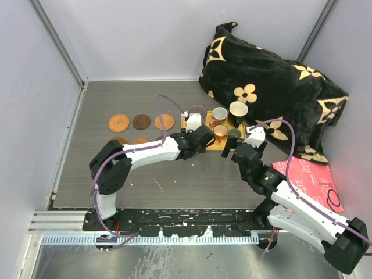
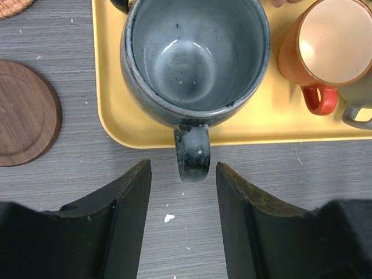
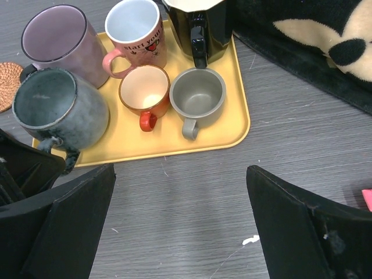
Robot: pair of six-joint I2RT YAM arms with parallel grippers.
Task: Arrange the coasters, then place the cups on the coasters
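Observation:
The grey-green mug [image 2: 195,58] stands on the near left corner of the yellow tray [image 2: 232,131], its handle [image 2: 193,154] pointing at me. My left gripper [image 2: 183,168] is open, and the handle's end reaches just between the fingertips without touching them. On the same tray stand the purple mug [image 3: 58,40], the pink cup [image 3: 136,35], the black cup [image 3: 197,29], the tiny orange cup [image 3: 145,90] and the tiny grey cup [image 3: 197,93]. My right gripper [image 3: 180,168] hangs wide open and empty over the table, just short of the tray. Several coasters [image 1: 141,121] lie in rows left of the tray.
A black flowered pillow [image 1: 273,93] fills the back right, close behind the tray. A pink packet [image 1: 308,177] lies at the right. A brown wooden coaster [image 2: 26,113] lies just left of the tray's near corner. Grey walls close the table in on three sides.

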